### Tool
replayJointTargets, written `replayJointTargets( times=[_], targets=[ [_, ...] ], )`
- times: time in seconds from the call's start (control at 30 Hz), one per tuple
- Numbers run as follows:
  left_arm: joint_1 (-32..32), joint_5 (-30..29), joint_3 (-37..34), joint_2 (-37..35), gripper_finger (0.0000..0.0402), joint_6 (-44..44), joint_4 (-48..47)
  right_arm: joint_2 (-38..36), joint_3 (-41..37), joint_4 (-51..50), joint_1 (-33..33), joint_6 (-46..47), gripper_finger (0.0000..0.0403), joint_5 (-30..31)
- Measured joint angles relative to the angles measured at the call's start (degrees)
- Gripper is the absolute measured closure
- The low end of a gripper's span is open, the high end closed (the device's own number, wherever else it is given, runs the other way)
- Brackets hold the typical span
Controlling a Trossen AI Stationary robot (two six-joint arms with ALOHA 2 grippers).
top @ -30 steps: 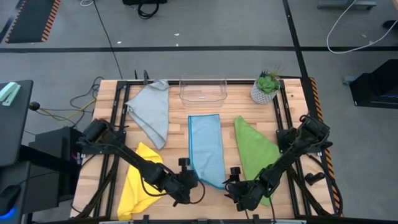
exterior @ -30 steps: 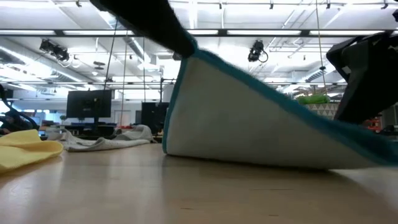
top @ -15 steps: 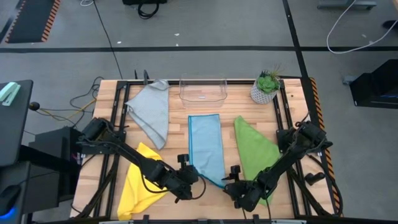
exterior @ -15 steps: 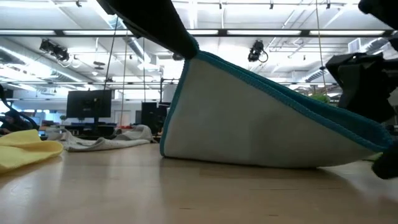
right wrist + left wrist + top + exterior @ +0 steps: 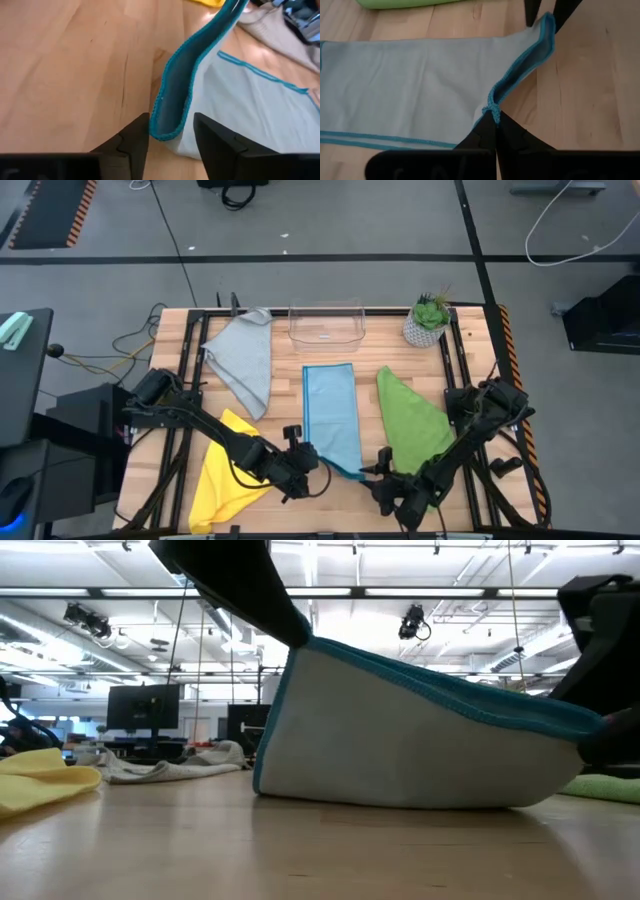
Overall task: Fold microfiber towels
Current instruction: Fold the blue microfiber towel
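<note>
The light blue towel, folded into a long strip, lies in the table's middle with its near end raised. My left gripper is shut on its near left corner. My right gripper is closing on its near right corner. In the low view the near end stands like a tent. The grey towel, green towel and yellow towel lie flat, untouched. My left gripper pinches the towel's near left corner at its teal hem between its two fingers. It comes slanting down from the table's left. The corner is lifted clear, and the cloth slopes down to the table behind it. My right gripper has the near right corner between its two fingers, coming about level from the table's right. Two hemmed layers gape there in a loop. The corner is clear of the table, lower than the left one.
A clear container and a potted plant stand at the far edge. Bare wood lies near the front edge between the yellow and green towels.
The towel's near right corner has come a little toward the left with my right gripper. The near hem now hangs between the two grippers. The towel's far part has stayed flat.
</note>
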Motion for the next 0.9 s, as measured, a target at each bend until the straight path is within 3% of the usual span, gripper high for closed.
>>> replayJointTargets(
  times=[0.63,0.9],
  targets=[
    [-1.46,0.02,0.00,0.00,0.0397,-0.08,-2.44,0.00,-0.02,-0.77,-0.14,2.48,0.0373,3.22],
    [-2.19,6.31,-0.02,0.00,0.0331,0.05,-4.85,0.00,-0.02,-0.90,-1.09,3.90,0.0384,3.07]
  ],
)
